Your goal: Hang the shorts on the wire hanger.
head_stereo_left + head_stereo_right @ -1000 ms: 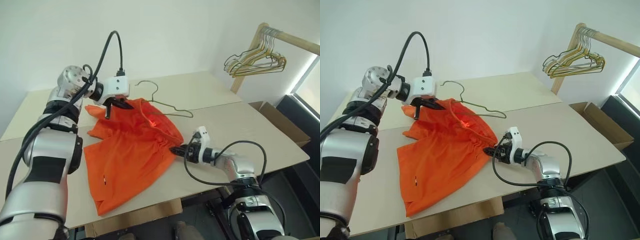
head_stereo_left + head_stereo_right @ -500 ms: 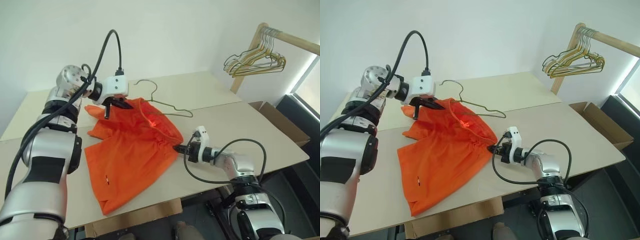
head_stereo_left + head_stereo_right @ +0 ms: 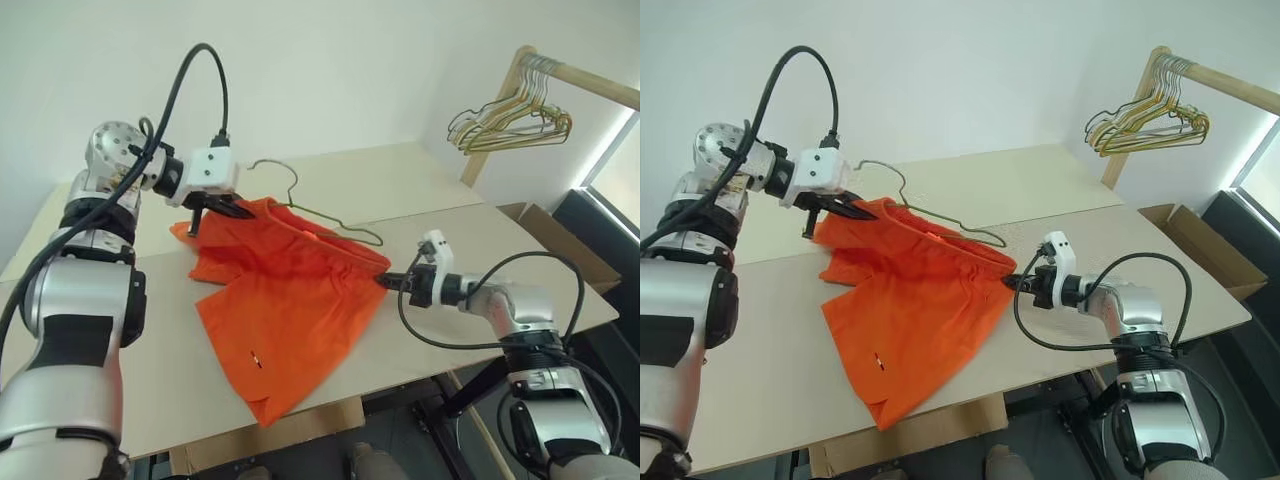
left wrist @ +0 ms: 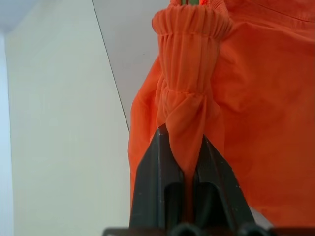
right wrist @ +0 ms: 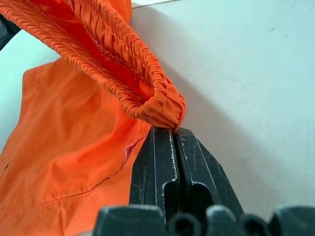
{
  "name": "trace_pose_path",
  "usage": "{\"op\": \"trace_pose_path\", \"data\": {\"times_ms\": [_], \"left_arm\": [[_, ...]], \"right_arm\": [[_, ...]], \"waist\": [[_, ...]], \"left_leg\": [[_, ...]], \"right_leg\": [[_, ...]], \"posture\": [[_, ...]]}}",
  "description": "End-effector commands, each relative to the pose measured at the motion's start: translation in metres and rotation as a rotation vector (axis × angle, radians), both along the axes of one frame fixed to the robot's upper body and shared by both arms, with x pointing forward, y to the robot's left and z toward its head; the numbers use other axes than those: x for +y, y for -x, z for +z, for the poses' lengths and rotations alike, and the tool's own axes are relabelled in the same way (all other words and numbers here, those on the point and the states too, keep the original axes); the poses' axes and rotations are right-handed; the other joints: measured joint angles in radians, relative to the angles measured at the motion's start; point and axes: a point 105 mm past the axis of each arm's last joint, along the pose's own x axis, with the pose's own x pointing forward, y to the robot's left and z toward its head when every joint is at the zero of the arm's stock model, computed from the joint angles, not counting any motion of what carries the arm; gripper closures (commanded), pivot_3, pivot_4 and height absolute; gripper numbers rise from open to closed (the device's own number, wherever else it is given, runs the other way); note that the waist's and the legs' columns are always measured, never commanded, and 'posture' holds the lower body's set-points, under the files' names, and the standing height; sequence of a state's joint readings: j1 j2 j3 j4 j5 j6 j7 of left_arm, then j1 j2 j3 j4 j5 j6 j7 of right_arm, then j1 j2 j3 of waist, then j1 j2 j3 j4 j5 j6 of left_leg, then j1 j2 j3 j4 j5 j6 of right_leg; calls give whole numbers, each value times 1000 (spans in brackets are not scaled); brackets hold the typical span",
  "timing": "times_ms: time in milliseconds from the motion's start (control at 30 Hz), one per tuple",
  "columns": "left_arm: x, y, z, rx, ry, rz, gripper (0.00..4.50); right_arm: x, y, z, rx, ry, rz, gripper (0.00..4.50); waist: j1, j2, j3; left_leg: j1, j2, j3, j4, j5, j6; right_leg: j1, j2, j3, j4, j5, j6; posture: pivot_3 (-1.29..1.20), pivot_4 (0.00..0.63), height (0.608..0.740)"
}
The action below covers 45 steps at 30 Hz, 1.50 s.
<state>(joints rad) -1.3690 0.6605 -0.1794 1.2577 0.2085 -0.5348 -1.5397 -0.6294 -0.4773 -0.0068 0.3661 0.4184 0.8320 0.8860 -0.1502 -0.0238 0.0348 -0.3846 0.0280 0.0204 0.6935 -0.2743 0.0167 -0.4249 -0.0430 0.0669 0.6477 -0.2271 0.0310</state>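
Left gripper [image 3: 238,209] and right gripper [image 3: 386,282] each pinch the orange shorts [image 3: 290,300] waistband; overstretching may slip fabric, snagging the wire hanger [image 3: 318,213].

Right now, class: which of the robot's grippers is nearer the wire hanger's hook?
Left. The left gripper pinches the shorts just beside the wire hanger's hook; the right gripper grips the waistband's far end.
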Motion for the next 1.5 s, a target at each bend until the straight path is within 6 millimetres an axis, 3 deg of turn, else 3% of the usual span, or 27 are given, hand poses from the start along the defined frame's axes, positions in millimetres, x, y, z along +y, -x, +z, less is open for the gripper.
{"op": "trace_pose_path", "data": {"times_ms": [33,200,400,700,900,1233,1500], "left_arm": [[15,-2,14,-90,-45,46,4500],[25,-7,1,-115,-150,93,4500],[25,-14,-8,-143,-183,124,4500],[2,-25,-16,-158,-46,153,4500],[-7,-28,-22,-170,-15,158,4500],[-16,-28,-10,-160,124,163,4500],[-15,-20,-27,-118,97,112,4500]], "right_arm": [[-13,-8,15,-60,42,-24,4461],[-14,-6,26,-128,109,20,4461],[-6,-3,50,-336,300,133,4461],[32,-8,109,-808,708,340,4461],[54,-5,135,-937,768,413,4461],[64,-10,135,-1039,916,464,4461],[59,-23,146,-1035,950,384,4461]], "waist": [[0,0,0],[7,0,0],[16,0,0],[28,0,0],[30,0,0],[37,0,0],[30,0,0]], "left_leg": [[0,0,0,0,0,0],[0,0,0,0,0,0],[-1,0,0,0,0,0],[-1,0,7,0,0,0],[-1,0,7,0,0,0],[-3,0,7,0,0,0],[-2,0,8,0,0,0]], "right_leg": [[0,0,0,0,0,0],[0,0,0,0,0,0],[-1,0,0,0,0,0],[-2,0,0,0,0,0],[-2,0,0,0,0,0],[-2,0,-1,0,0,0],[-2,0,-1,0,0,0]], "posture": [[-60,0,740],[-63,0,740],[-66,0,740],[-66,0,740],[-57,0,740],[-64,0,740],[-61,0,740]]}}
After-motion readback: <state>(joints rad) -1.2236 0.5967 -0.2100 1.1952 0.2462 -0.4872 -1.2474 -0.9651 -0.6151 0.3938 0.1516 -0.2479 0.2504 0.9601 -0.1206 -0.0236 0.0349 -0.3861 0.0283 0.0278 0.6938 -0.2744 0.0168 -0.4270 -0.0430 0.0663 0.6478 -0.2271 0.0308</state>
